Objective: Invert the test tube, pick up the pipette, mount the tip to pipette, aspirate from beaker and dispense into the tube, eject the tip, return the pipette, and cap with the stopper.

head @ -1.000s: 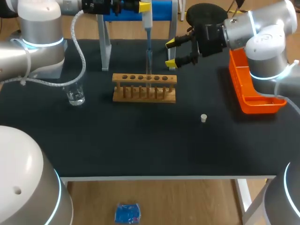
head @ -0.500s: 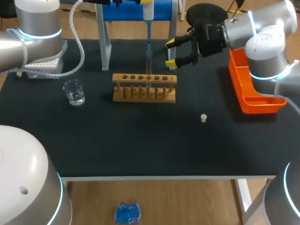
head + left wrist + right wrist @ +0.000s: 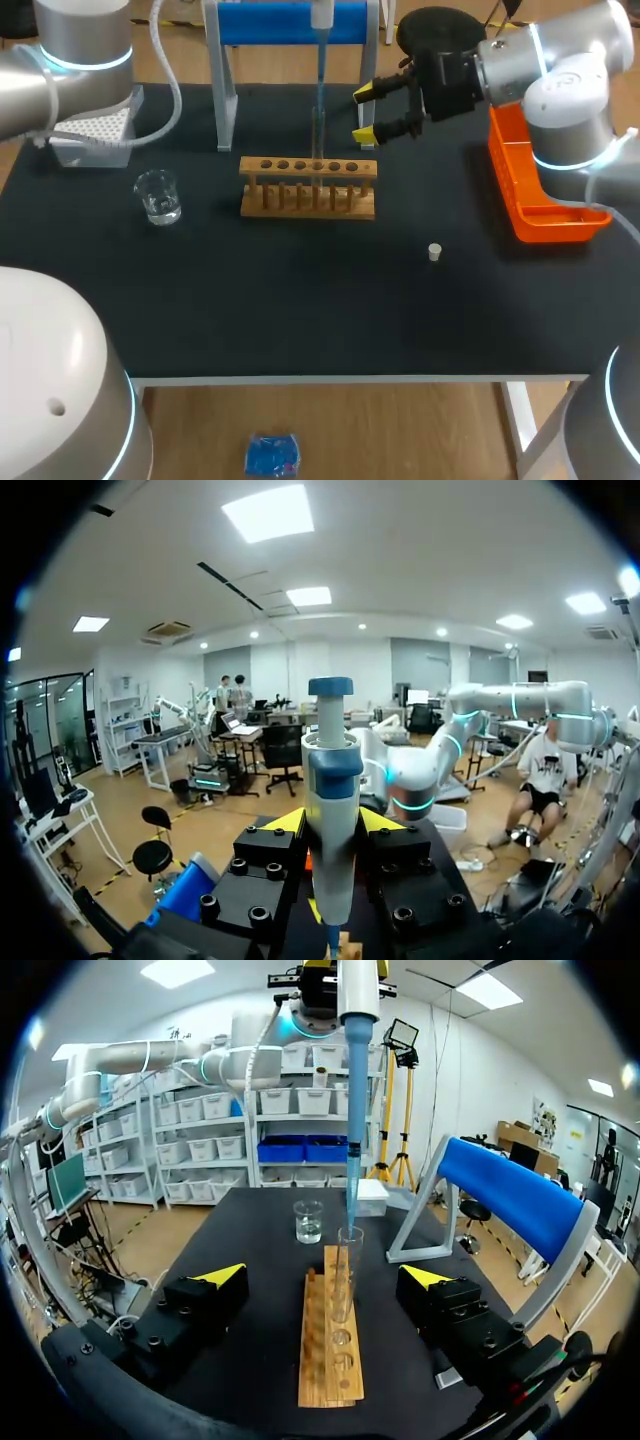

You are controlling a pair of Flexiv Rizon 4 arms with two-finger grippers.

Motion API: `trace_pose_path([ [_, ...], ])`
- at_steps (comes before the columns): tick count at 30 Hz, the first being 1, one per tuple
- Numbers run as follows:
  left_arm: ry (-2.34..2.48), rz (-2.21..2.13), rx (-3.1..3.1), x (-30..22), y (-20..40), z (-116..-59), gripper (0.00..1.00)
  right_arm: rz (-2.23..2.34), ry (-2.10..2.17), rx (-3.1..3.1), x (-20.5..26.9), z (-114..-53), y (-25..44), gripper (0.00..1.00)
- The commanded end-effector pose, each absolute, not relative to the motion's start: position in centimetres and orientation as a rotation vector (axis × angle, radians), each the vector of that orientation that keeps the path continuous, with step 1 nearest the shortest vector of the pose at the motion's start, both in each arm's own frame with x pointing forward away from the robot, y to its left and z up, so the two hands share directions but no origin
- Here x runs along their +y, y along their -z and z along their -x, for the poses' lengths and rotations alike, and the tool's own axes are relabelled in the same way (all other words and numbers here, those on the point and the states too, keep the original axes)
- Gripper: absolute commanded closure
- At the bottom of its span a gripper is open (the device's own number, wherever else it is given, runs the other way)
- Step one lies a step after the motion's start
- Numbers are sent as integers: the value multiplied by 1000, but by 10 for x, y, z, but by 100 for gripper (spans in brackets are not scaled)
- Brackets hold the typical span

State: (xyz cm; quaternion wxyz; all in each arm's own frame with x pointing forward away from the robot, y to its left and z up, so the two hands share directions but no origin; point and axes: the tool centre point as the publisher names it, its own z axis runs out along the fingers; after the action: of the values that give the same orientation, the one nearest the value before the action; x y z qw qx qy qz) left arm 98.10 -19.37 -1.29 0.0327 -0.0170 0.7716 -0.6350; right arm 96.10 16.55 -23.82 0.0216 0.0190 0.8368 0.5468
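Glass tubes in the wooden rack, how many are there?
1. The clear glass test tube stands upright in the light wooden rack, under the blue pipette tip; the other holes look empty.

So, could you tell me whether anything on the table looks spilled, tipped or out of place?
Nothing stands out. The beaker is upright with no spill seen around it, the tube stands straight in the rack, and the pipette hangs over it. The stopper sits alone on the table, not yet used.
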Motion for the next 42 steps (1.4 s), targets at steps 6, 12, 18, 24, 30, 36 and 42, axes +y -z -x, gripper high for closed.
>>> trace_pose_path([
  [6,1917,50,2369,-188,-8,-971,100,-58,-1694,2592,166,-961,239,0],
  [12,1900,79,2333,-152,-11,-960,100,-58,-1694,2592,166,-961,239,0],
  [18,1889,-32,2370,-125,0,-937,100,-58,-1694,2592,166,-961,239,0],
  [24,1901,-77,2419,-119,24,-914,100,-58,-1694,2592,166,-961,239,0],
  [30,1926,-39,2406,-124,49,-888,100,-58,-1694,2592,166,-961,239,0],
  [36,1926,-3,2429,-140,72,-860,100,-58,-1694,2592,166,-961,239,0],
  [42,1971,30,2391,-150,93,-835,100,-58,-1694,2592,166,-961,239,0],
])
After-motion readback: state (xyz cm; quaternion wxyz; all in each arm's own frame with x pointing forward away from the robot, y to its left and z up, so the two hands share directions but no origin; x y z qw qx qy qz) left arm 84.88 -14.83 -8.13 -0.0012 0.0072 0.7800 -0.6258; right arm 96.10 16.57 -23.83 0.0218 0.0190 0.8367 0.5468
